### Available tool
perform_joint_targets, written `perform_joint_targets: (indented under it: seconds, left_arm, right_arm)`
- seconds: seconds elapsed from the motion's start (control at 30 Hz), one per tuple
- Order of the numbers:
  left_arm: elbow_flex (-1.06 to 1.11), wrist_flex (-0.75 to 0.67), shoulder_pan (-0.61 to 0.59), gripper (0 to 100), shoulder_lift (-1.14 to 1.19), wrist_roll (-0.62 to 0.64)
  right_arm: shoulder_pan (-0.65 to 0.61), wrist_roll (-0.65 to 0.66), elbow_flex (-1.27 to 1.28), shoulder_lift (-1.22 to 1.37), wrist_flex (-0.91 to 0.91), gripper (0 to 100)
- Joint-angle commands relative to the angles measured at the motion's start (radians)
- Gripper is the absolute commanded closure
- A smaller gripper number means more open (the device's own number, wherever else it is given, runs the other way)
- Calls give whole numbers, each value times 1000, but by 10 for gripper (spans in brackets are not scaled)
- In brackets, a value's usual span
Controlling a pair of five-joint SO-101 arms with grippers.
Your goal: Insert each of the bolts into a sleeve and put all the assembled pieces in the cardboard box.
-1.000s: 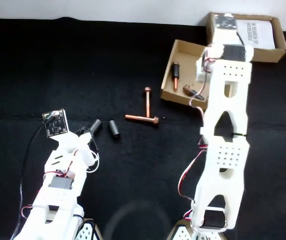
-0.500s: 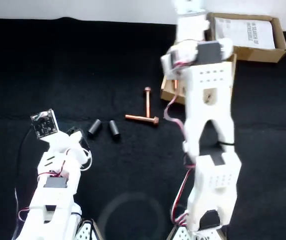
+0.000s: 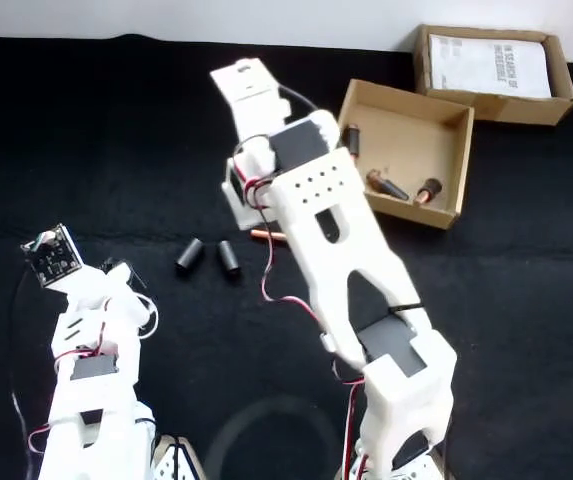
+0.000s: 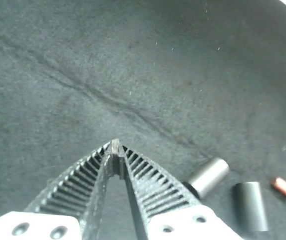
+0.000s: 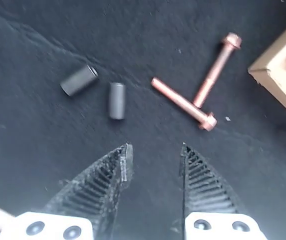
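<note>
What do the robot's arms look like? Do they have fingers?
Left arm and right arm are white plastic with little holes, black motors and red, white and black wires. The left end effector and right end effector each have two black ridged fingers.

- White right arm lay over the two copper bolts, blocking top access.
- Two short dark cylindrical sleeves sat apart, bare black cloth around them.

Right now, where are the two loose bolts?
In the right wrist view the bolts lie on the black cloth between the two sleeves and the cardboard box, ahead of the open right hand.
</note>
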Motion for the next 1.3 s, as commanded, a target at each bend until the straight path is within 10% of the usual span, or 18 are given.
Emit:
perform_joint_targets:
  seconds: [0.0,1.27]
  left_arm:
    - [12,28,-16,991,-10,-69]
    - [12,28,-15,991,-10,-77]
  right_arm:
    - [-35,-44,28,-67,-67,858]
    - [-119,15,539,113,-661,859]
